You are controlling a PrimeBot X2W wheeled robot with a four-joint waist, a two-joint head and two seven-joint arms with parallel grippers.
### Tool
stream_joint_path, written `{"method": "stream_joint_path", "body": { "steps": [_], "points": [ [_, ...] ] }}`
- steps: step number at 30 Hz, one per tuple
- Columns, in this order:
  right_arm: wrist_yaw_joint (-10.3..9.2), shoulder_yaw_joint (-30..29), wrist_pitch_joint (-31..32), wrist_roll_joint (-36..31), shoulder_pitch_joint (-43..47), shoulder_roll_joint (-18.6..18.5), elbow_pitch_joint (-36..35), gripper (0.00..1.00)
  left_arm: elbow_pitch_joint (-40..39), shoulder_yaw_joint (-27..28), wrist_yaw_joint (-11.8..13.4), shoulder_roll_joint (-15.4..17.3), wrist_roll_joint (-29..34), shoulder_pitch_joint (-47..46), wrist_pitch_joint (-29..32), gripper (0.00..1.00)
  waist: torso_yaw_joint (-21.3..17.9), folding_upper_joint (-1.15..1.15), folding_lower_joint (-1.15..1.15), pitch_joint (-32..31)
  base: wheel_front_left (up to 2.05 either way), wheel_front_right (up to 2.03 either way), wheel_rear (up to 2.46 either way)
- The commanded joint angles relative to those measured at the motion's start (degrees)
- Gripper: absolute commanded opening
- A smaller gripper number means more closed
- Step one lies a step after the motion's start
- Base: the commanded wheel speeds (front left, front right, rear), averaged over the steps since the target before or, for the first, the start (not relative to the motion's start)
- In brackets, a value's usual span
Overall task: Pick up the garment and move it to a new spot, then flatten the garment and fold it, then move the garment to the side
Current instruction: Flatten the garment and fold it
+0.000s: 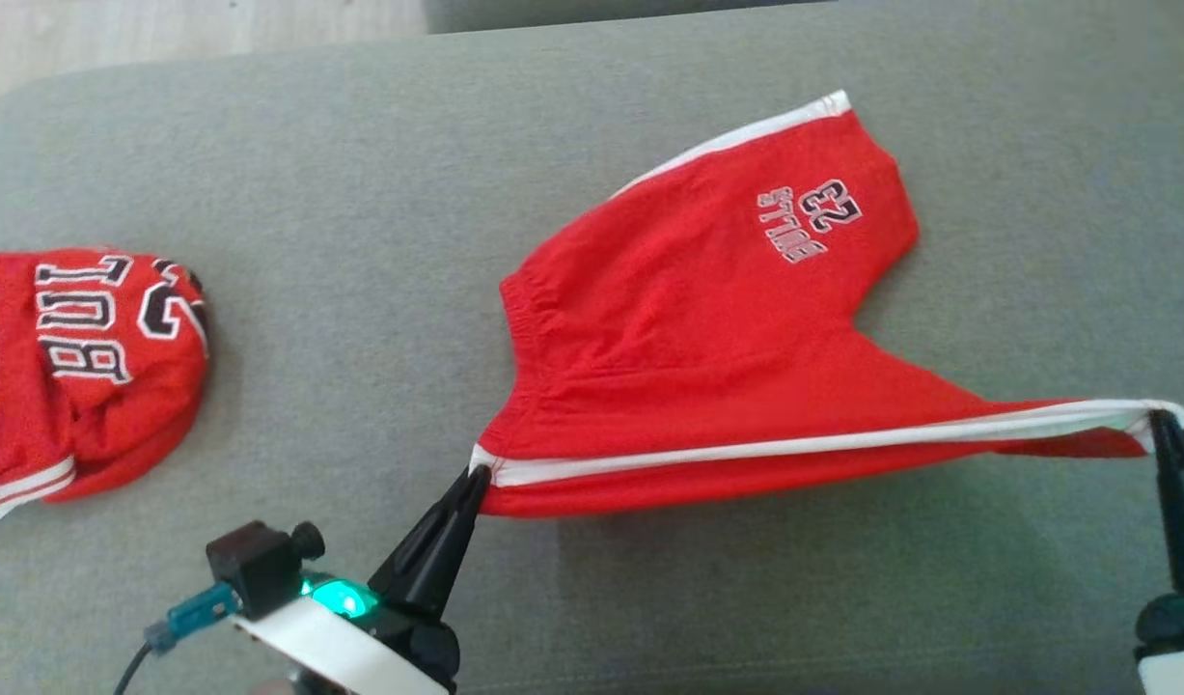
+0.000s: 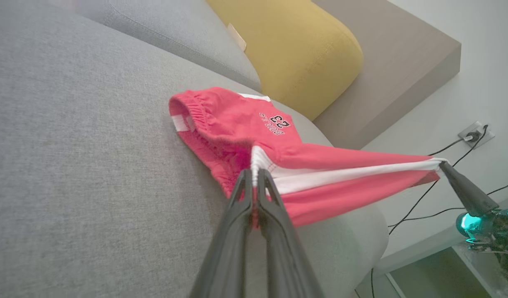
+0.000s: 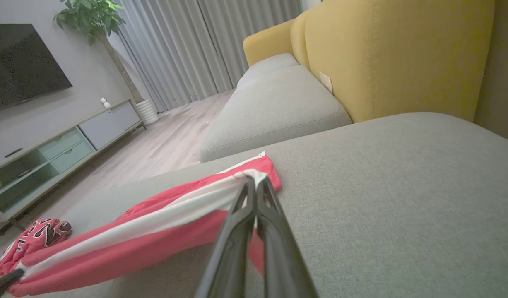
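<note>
Big grey sofa seat (image 1: 263, 145) in a living room, with a yellow back cushion (image 2: 295, 49) behind it and a TV (image 3: 18, 62) and curtains (image 3: 196, 49) across the way. Low in the middle of the head view, the left gripper (image 1: 474, 480) has its fingers pinched tight on the waistband corner of the red shorts (image 1: 707, 319), right where the white side stripe (image 1: 794, 446) starts. Over at the right edge, the right gripper (image 1: 1163, 420) is clamped just as tight on the other end of that stripe, at the leg hem. Between the two, the striped edge is pulled into a straight taut line with a shadow under it. The rest of the shorts trails toward the upper right of the frame, lying on the seat with the "23" print facing up. Well apart, at the left edge, a crumpled red jersey (image 1: 90, 376) sits on the same seat.
</note>
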Motion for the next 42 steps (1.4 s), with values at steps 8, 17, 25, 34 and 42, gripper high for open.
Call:
{"method": "stream_joint_path", "body": {
  "steps": [8, 17, 25, 34, 42],
  "points": [
    [-0.05, -3.9, 7.2, -7.9, -11.3, -1.1, 0.1, 0.0, -2.3, -0.2, 0.1, -2.5, -4.7, -10.9, 0.9, 0.0, 3.6, 0.0, 0.0, 2.8, 0.0, 0.0, 0.0],
    [-0.05, 1.0, 11.8, -12.9, -27.4, -8.0, 11.6, 0.0, 7.7, -2.4, 0.1, -7.3, -8.0, -24.1, 3.3, 0.0, 5.7, 0.0, 0.0, 6.6, 0.0, 0.0, 0.0],
    [-0.05, 9.1, 14.3, -13.1, -41.6, -14.9, 22.3, 0.0, 16.1, -5.3, 0.1, -9.5, -11.2, -34.8, 3.2, 0.0, 7.7, 0.0, 0.0, 10.3, 0.0, 0.0, 0.0],
    [-0.05, 17.7, 15.1, -10.8, -55.9, -18.8, 34.6, 0.0, 25.5, -7.2, 0.1, -10.8, -11.9, -43.6, 0.7, 0.0, 9.3, 0.0, 0.0, 14.3, 0.0, 0.0, 0.0],
    [-0.05, 22.8, 13.3, -8.6, -62.5, -18.5, 42.1, 0.99, 29.2, -9.2, 0.1, -12.1, -13.5, -46.4, 0.0, 0.69, 10.4, 0.0, 0.0, 15.5, 0.0, 0.0, 0.0]
  ]
}}
